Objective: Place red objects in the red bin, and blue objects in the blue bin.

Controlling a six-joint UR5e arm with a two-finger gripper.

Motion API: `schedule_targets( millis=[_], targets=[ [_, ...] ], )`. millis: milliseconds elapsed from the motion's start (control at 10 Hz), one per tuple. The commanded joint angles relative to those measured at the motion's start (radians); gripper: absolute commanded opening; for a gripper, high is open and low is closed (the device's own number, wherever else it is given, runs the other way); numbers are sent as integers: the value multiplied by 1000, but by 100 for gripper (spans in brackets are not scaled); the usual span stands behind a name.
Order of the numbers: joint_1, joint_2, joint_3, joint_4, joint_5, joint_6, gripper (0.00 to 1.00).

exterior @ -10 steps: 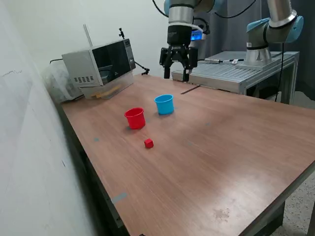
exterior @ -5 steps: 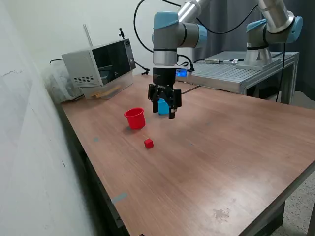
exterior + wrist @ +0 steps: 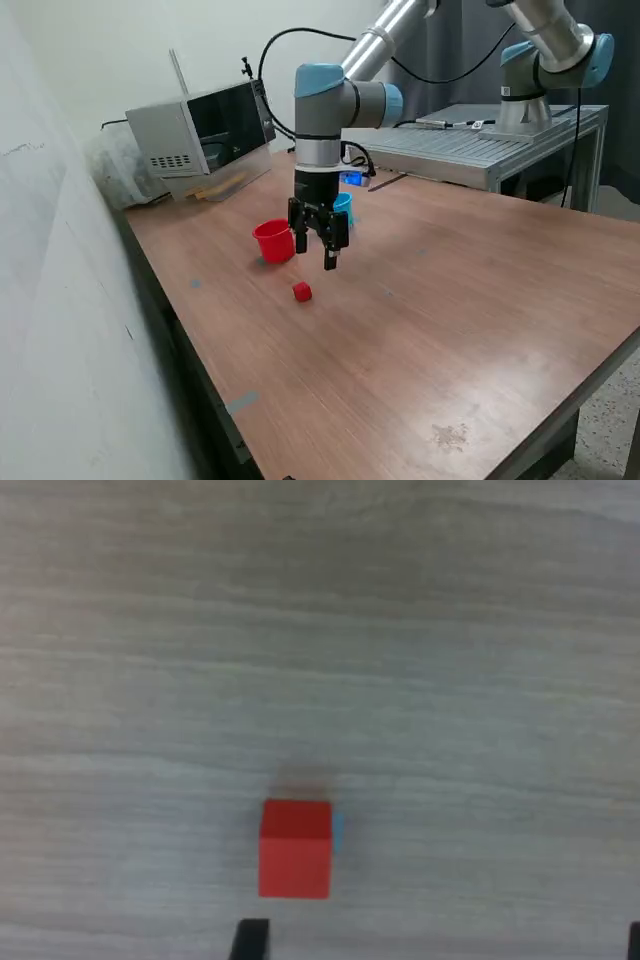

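Observation:
One small red cube (image 3: 302, 291) lies on the wooden table, in front of the red cup (image 3: 272, 241). The light blue cup (image 3: 344, 204) stands just behind my gripper and is mostly hidden by it. My gripper (image 3: 316, 254) hangs open and empty a little above the table, just behind and above the red cube. In the wrist view the red cube (image 3: 296, 848) lies on the wood near one dark fingertip (image 3: 250, 942), and the other fingertip shows far off at the frame's edge. No dark blue cubes and no second red cube are in view.
A microwave (image 3: 205, 130) stands at the table's back, on the exterior view's left. A second arm (image 3: 545, 60) stands on a metal bench (image 3: 480, 150) behind the table. A wall runs along the exterior view's left.
My arm has swung down from the back of the table, past the blue cup, to just above the red cube. The cups and the cube have not moved.

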Motion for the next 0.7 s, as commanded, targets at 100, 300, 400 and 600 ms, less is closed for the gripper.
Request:
schedule_targets(
  millis=[100,300,400,600],
  targets=[
    [-3,46,-32,-11,0,0,100],
    [-18,69,-47,-13,-2,0,100],
    [-24,78,-54,-13,-3,0,100],
    [-45,89,-63,-14,-3,0,100]
  ],
)
